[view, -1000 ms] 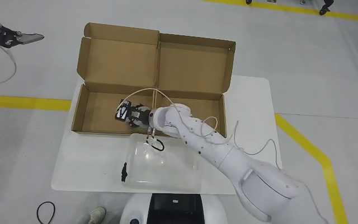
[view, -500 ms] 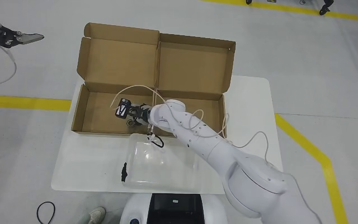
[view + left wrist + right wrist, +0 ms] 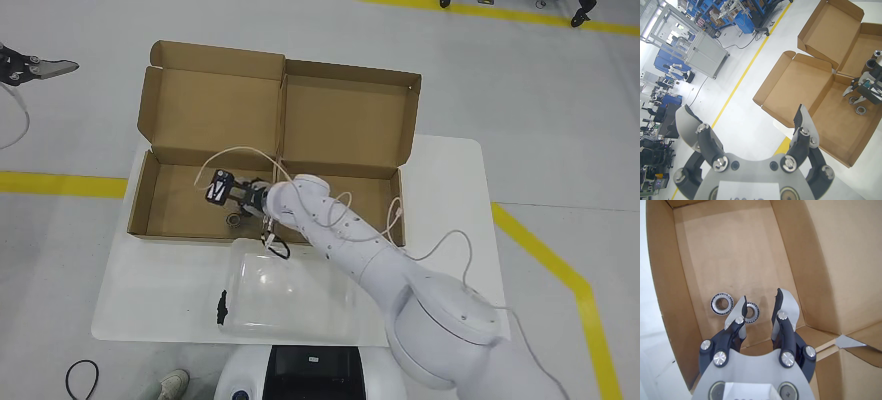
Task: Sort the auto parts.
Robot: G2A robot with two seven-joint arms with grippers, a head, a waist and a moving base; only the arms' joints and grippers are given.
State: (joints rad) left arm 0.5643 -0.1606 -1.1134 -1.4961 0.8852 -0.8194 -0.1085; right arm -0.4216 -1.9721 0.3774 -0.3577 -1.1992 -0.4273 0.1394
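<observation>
Two silver bearing rings lie side by side on the floor of the cardboard box's left compartment (image 3: pixel 170 195). One bearing (image 3: pixel 722 304) lies in full sight; the other bearing (image 3: pixel 751 312) is partly behind a finger. My right gripper (image 3: pixel 762 294) hovers open just above them with nothing between its fingers. The left wrist view has this gripper (image 3: pixel 855 94) over the same bearings (image 3: pixel 860 110). Far off the table's left side, my left gripper (image 3: pixel 743 111) hangs open and empty above the floor, also at the top view's left edge (image 3: pixel 40 68).
The open box (image 3: pixel 345 130) has two compartments and raised lids at the back. A clear plastic bin (image 3: pixel 300 295) stands on the white table (image 3: pixel 445 200) in front of the box, with a small dark piece (image 3: pixel 222 305) at its left end.
The right arm's wrist has shifted a little toward the back of the box, staying over the left compartment. The left gripper has not moved.
</observation>
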